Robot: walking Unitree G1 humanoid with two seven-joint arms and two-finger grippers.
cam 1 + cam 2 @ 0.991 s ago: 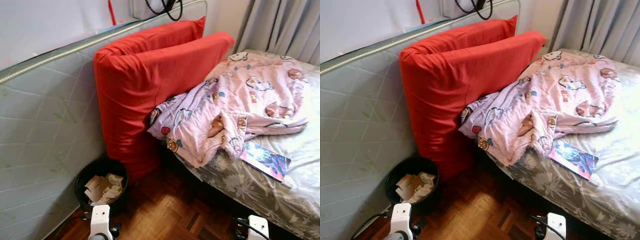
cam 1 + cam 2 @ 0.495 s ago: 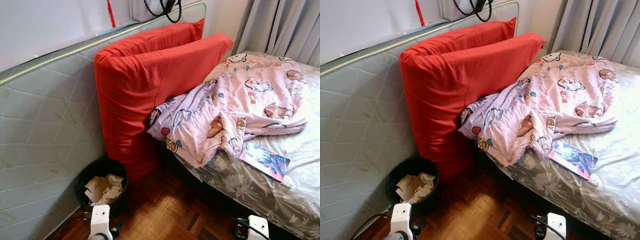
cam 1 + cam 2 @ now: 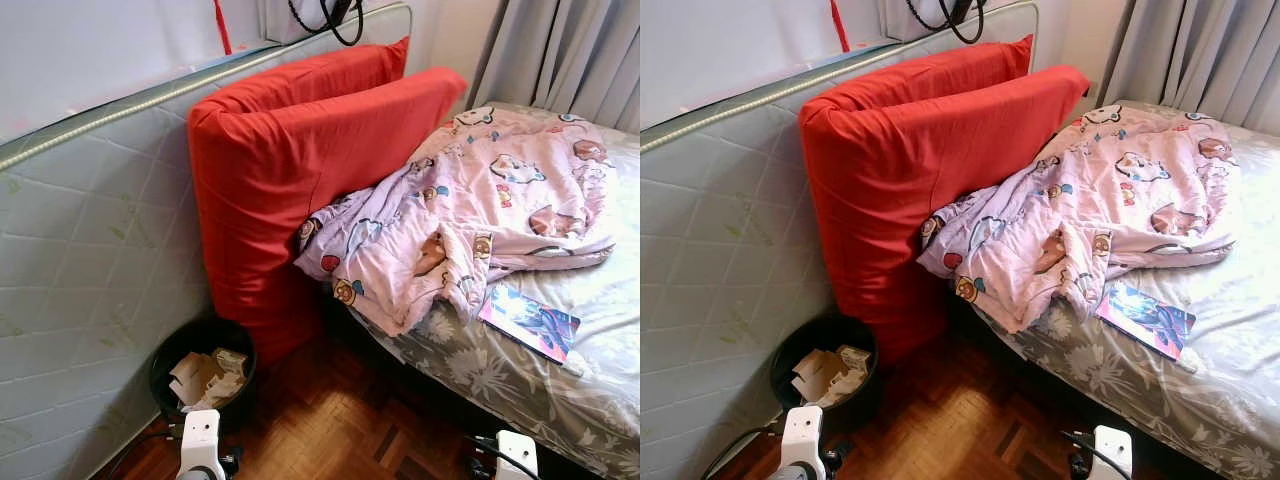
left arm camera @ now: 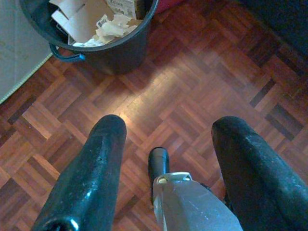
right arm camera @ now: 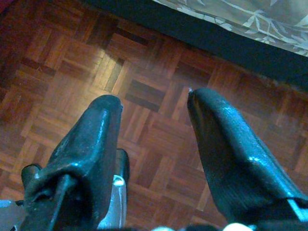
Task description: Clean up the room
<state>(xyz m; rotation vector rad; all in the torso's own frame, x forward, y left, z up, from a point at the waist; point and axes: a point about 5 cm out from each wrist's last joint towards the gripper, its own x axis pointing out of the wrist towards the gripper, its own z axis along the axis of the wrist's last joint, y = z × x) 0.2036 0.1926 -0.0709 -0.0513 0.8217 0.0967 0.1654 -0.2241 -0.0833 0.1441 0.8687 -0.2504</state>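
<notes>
At the bottom edge of the head view hang both arms, low over the dark wooden parquet floor (image 3: pixel 330 420). The left gripper (image 4: pixel 166 159) has its two black fingers spread apart with nothing between them, and the right gripper (image 5: pixel 154 144) is the same — open and empty above the parquet.

A little further, at the lower left of the frame, stands a round black plastic bin (image 3: pixel 202 372) with torn cardboard and crumpled paper (image 3: pixel 205 375) inside. It touches the tall red cushion (image 3: pixel 290 180), which leans against a pale quilted mattress (image 3: pixel 90 260) set upright along the wall.

On the right is the bed with grey flowered sheet (image 3: pixel 500 385). A colourful thin booklet (image 3: pixel 530 322) lies on it, just beside the crumpled pink cartoon-print blanket (image 3: pixel 480 210).

I judge the task is at its start: the robot looks over the room — nothing is held yet. The next move probably needs a step toward the bed and a reach of the right arm to the booklet or blanket.
</notes>
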